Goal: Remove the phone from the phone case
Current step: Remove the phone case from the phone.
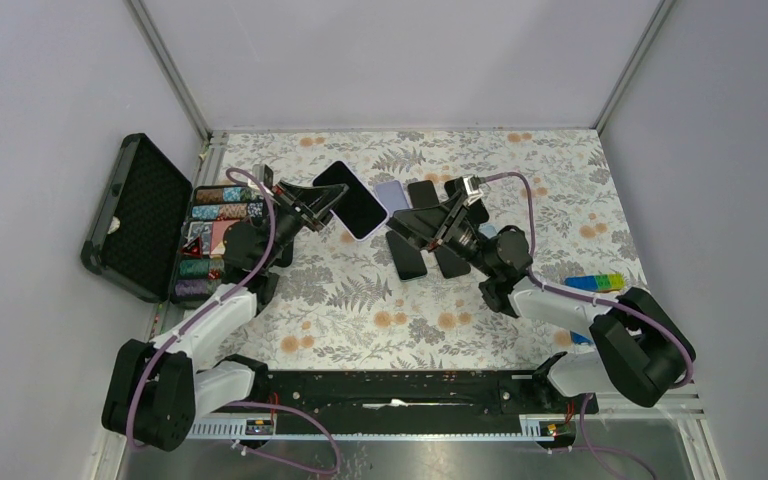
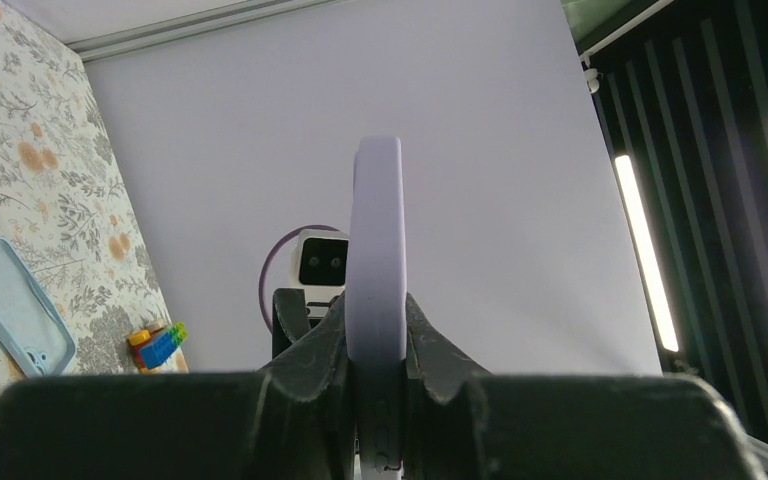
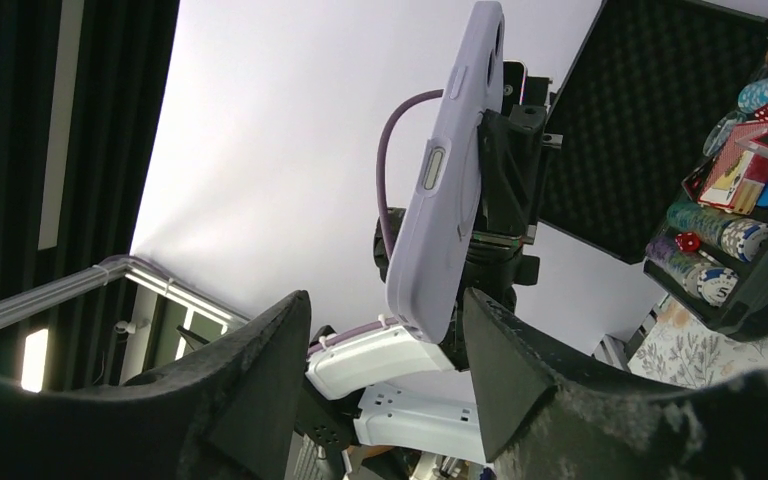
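Observation:
The phone (image 1: 352, 200), black screen up, sits in a lavender phone case (image 3: 450, 180) and is held tilted above the table. My left gripper (image 2: 377, 330) is shut on the case's long edge (image 2: 375, 250), one finger on each face. In the top view it (image 1: 305, 205) grips the phone's left end. My right gripper (image 3: 385, 320) is open just past the phone's other end. The case's lower corner hangs between its fingers, close to the right finger (image 3: 520, 370) and well apart from the left one. From above, the right gripper (image 1: 430, 225) points at the phone from the right.
An open black poker-chip case (image 1: 135, 215) with its chip tray (image 1: 215, 245) stands at the left edge. Several dark phones (image 1: 407, 258) and an empty lavender case (image 1: 392, 195) lie mid-table, with a light blue case (image 2: 10, 300) beside them. Coloured toy bricks (image 1: 595, 283) sit at the right.

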### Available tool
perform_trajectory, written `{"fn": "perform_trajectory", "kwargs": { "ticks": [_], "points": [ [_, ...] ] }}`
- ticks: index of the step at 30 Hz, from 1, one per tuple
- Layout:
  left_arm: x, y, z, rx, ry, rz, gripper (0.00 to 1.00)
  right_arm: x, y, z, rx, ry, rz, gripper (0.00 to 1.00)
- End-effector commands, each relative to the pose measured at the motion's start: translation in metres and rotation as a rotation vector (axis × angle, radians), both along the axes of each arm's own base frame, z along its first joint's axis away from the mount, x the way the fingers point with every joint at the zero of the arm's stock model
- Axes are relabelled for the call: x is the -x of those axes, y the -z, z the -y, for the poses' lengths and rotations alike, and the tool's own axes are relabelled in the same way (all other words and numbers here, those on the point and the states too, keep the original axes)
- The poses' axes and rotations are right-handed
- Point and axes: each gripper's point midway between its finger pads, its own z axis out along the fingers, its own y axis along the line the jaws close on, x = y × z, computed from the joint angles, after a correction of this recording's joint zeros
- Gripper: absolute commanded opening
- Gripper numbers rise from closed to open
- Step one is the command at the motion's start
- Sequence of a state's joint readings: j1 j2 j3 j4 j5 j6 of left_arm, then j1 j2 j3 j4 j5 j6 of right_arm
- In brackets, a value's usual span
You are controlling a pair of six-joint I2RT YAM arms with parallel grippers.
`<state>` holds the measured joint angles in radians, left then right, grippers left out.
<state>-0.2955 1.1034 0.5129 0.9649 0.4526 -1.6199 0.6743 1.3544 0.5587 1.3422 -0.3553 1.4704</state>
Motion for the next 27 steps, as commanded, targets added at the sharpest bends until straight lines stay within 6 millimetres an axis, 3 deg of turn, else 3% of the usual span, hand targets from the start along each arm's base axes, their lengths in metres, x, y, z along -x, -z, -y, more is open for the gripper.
{"fn": "perform_trajectory", "kwargs": {
  "ticks": [1, 16, 20, 23, 27],
  "points": [
    [0.016, -0.037, -0.003, 0.078, 0.019, 0.134, 0.00, -0.001, -0.024, -0.001, -0.032, 0.012, 0.039, 0.63],
    [0.019, -0.055, 0.005, 0.117, 0.089, 0.177, 0.00, -0.007, -0.017, -0.008, -0.031, -0.003, 0.006, 0.38],
    [0.020, -0.061, 0.004, 0.159, 0.108, 0.183, 0.00, -0.011, -0.010, -0.009, -0.030, 0.003, -0.015, 0.20],
    [0.020, -0.061, 0.007, 0.165, 0.128, 0.178, 0.00, -0.010, -0.015, -0.008, -0.069, -0.009, 0.002, 0.06],
    [0.015, -0.051, 0.009, 0.180, 0.144, 0.134, 0.00, -0.005, -0.027, -0.010, -0.104, -0.050, 0.033, 0.00]
  ]
}}
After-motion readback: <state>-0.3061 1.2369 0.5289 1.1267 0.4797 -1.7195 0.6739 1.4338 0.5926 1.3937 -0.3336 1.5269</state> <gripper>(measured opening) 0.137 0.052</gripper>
